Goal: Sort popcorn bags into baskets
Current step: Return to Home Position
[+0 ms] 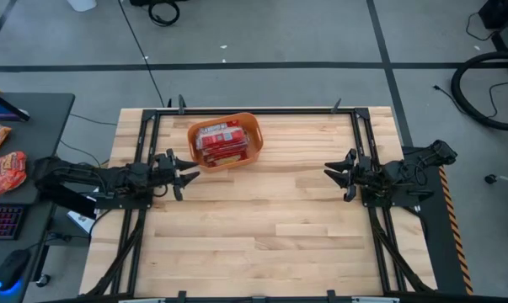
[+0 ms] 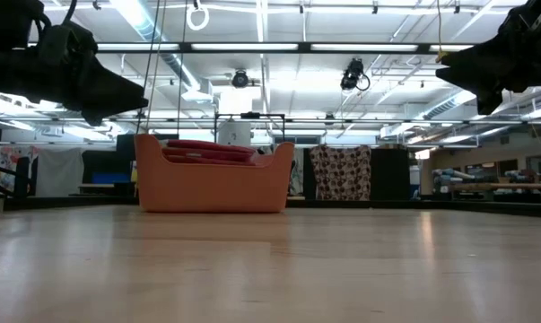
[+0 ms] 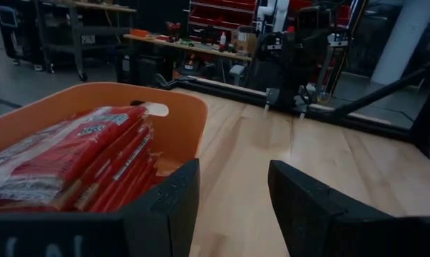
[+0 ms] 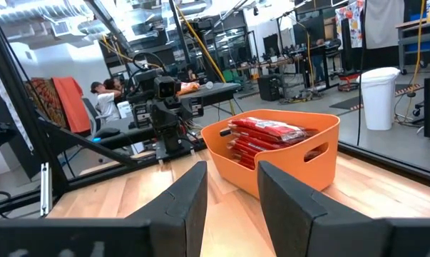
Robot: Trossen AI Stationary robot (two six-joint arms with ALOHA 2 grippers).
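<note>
Orange plastic tub (image 1: 237, 118) by the counter's (image 1: 270, 227) far edge holds the flat red popcorn packets (image 1: 221, 143); left hand (image 1: 189, 175) and right hand (image 1: 336, 175) hang wide, empty, apart: sorting looks finished.

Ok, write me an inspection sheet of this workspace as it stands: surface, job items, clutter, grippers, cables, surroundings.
Surface: pale wooden tabletop in a black frame.
Job's things: orange plastic rounded-rectangular basket left of centre; flat red popcorn bags stacked inside it; none seen on the wood.
Clutter: nothing seen on the table.
Grippers: left gripper open and empty beside the basket; right gripper open and empty at the table's right side.
Cables: thin black cable on the floor beyond the table; thick black loop at the right.
Surroundings: dark side desk at the left with orange snack packets and a keyboard; seated people beyond the table.
</note>
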